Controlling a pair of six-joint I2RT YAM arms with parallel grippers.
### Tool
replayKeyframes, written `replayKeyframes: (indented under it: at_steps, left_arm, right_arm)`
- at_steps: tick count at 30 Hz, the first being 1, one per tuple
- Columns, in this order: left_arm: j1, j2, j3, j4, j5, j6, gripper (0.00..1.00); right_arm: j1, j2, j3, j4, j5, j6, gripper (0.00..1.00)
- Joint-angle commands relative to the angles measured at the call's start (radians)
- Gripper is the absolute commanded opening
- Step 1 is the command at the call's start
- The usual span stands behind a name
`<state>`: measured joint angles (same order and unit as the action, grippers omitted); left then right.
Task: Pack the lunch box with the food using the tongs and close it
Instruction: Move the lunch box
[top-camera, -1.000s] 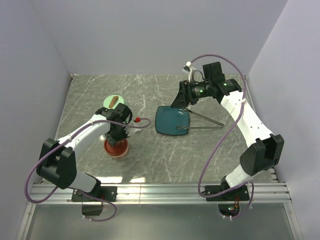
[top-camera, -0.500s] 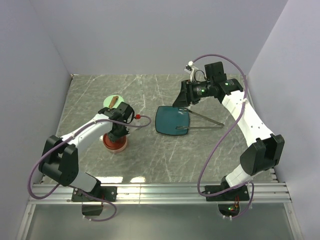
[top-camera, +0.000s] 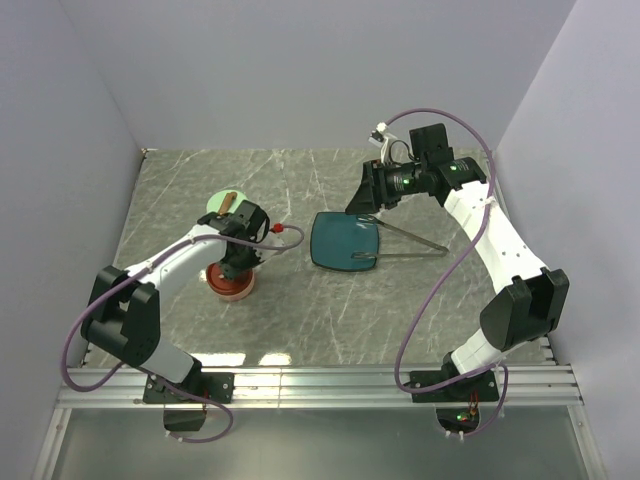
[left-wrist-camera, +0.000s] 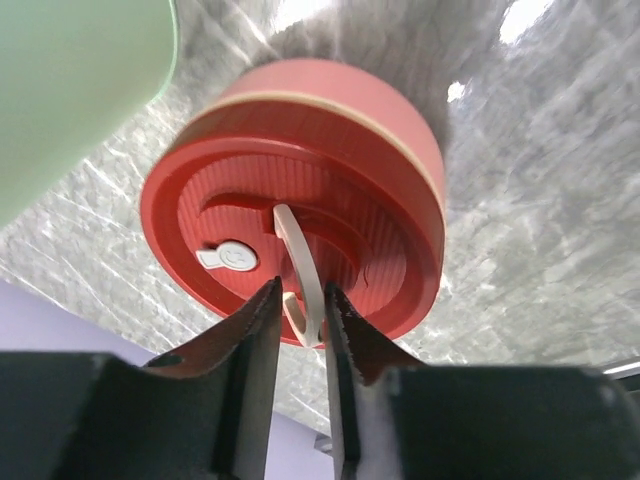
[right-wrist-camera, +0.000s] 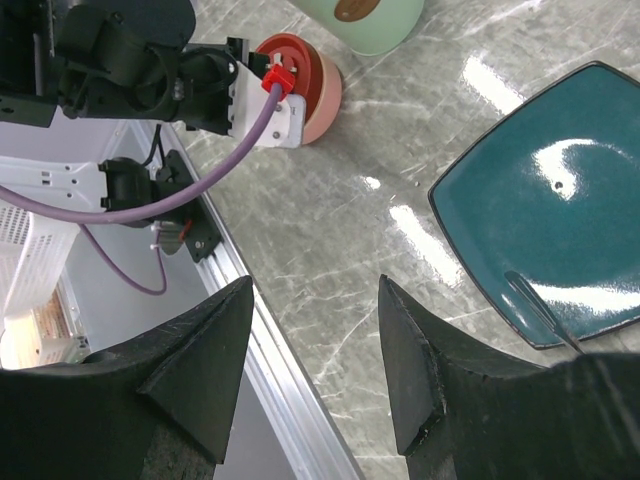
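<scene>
The lunch box is in two parts: a mint-green pot (top-camera: 226, 204) with its lid on, and next to it a pink bowl under a dark-red lid (top-camera: 230, 284). My left gripper (left-wrist-camera: 300, 290) hangs just over the red lid (left-wrist-camera: 300, 200). Its jaws are narrowly parted around the lid's white tab (left-wrist-camera: 300, 270), with a gap on one side. My right gripper (right-wrist-camera: 315, 290) is open and empty, raised above the table behind the plate. The silver tongs (top-camera: 410, 240) lie with their tips on the teal plate (top-camera: 345, 240). No food shows.
The mint pot (left-wrist-camera: 70, 90) stands close behind the left gripper. A brown strip (top-camera: 229, 200) lies on its lid. The aluminium rail (top-camera: 320, 380) runs along the near table edge, and walls close in the left, back and right.
The left gripper's jaws have parted slightly around the lid's white tab. The red-lidded bowl and the left wrist have shifted a little toward the back. The right arm has hardly moved.
</scene>
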<state>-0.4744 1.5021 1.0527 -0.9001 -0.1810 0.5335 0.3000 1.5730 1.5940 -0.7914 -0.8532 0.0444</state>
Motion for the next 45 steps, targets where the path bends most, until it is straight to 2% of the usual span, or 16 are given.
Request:
replayKeyframes:
  at_steps: [1, 6, 11, 12, 14, 19, 20, 22, 25, 27, 33, 37, 40, 45]
  left_arm:
    - [0.000, -0.011, 0.064, -0.011, 0.057, -0.015, 0.30]
    - [-0.001, -0.023, 0.096, -0.052, 0.086, -0.027, 0.32]
    - [-0.006, -0.045, 0.112, -0.092, 0.129, -0.032, 0.40]
    - [-0.006, -0.051, 0.115, -0.102, 0.136, -0.032, 0.45]
    - [-0.006, -0.059, 0.124, -0.123, 0.162, -0.033, 0.48]
    - [-0.006, -0.088, 0.144, -0.138, 0.221, -0.049, 0.50]
    - [-0.006, -0.107, 0.159, -0.141, 0.242, -0.050, 0.56]
    - [-0.006, -0.134, 0.177, -0.137, 0.305, -0.056, 0.59]
    - [-0.004, -0.190, 0.217, -0.111, 0.368, -0.073, 0.73]
    - [0.003, -0.227, 0.242, -0.076, 0.396, -0.096, 0.99]
    - [0.042, -0.292, 0.308, 0.027, 0.427, -0.211, 0.99]
    - [0.071, -0.321, 0.328, 0.137, 0.410, -0.367, 0.99]
    - [0.105, -0.295, 0.342, 0.153, 0.400, -0.441, 0.99]
    - [0.137, -0.319, 0.256, 0.231, 0.540, -0.496, 0.99]
  right_arm:
    - [-0.010, -0.045, -0.016, 0.001, 0.000, -0.011, 0.60]
    - [-0.010, -0.042, -0.011, 0.001, -0.006, -0.006, 0.60]
    - [-0.009, -0.041, -0.005, -0.002, -0.012, -0.006, 0.61]
    - [-0.009, -0.036, -0.003, -0.003, -0.014, -0.006, 0.61]
    - [-0.010, -0.036, 0.001, -0.009, -0.015, -0.011, 0.61]
    - [-0.010, -0.033, 0.012, -0.020, -0.009, -0.018, 0.61]
    - [-0.010, -0.034, 0.014, -0.025, -0.007, -0.024, 0.62]
    - [-0.009, -0.039, 0.014, -0.032, 0.002, -0.034, 0.63]
    - [-0.010, -0.056, 0.006, -0.042, 0.026, -0.064, 0.66]
    - [-0.009, -0.076, -0.002, -0.043, 0.042, -0.074, 0.73]
    - [-0.012, -0.139, -0.051, -0.051, 0.124, -0.112, 0.85]
    - [-0.038, -0.220, -0.166, -0.022, 0.203, -0.130, 0.92]
    - [-0.042, -0.304, -0.268, 0.018, 0.328, -0.133, 0.94]
    - [-0.041, -0.445, -0.419, 0.076, 0.480, -0.130, 0.96]
